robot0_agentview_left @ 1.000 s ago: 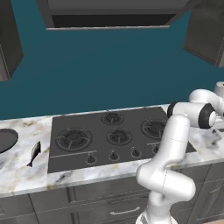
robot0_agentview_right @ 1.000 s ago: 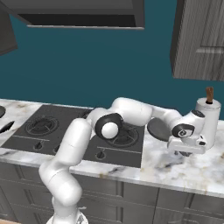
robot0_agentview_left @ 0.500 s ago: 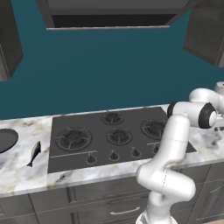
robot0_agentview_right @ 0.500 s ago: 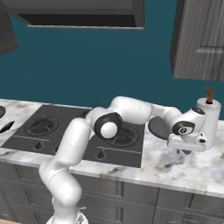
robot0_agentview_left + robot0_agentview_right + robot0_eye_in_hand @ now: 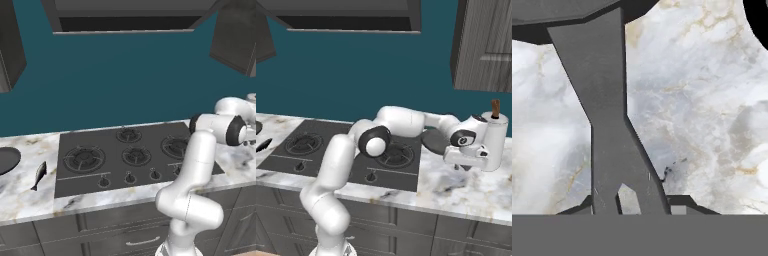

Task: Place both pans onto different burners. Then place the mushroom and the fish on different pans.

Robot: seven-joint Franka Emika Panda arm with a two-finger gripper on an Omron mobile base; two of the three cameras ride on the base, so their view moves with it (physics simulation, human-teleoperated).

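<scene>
End effector (image 5: 629, 205) clamped on pan handle (image 5: 604, 110), low over bare marble counter (image 5: 702, 115), right of cooktop (image 5: 331, 150)

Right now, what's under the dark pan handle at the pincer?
Under the dark grey pan handle lies white veined marble counter. The strip directly beneath the handle is covered. The pincer has closed on it.

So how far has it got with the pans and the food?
Nothing is on the dark grey cooktop yet: its burners stand bare. In hand: the gripper is closed on the flat grey handle of the dark round pan just above the marble counter right of the cooktop. Left: set that pan on a burner, fetch the second dark pan at the far left, then add the slim grey fish and the mushroom.
</scene>
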